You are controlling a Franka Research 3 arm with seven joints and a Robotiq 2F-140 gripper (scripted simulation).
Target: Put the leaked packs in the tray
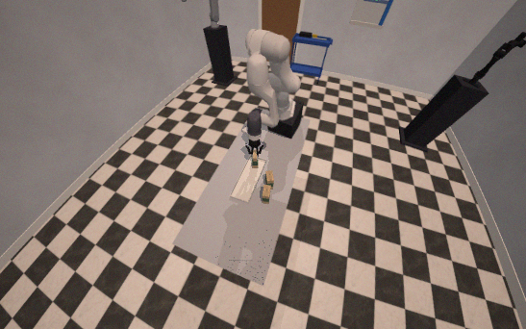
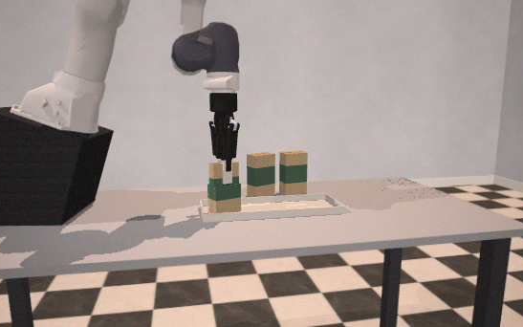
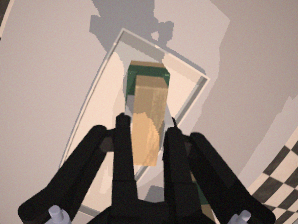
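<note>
The held coffee pack [image 2: 224, 191], tan with a green band, stands upright inside the tray [image 2: 276, 212] at the end nearest the robot's base. Its bottom looks to be on or just above the tray floor; which of the two cannot be told. The gripper [image 2: 225, 164] comes straight down onto it, and the fingers are clamped on the pack's top, one on each big flat side. In the wrist view the top of the pack looks narrowed between them. The tray is a long, shallow, pale one lying on the grey table [image 2: 305, 229].

Two more packs stand upright on the table just beyond the tray's far long side, outside it. The middle pack [image 2: 260, 174] and the far pack [image 2: 293, 172] are near one another with a small gap between them, and both show the same tan and green colouring.

The white arm [image 1: 268, 77] rises from a black base [image 2: 32, 167] at one end of the table, on a checkered floor [image 1: 379, 216].
</note>
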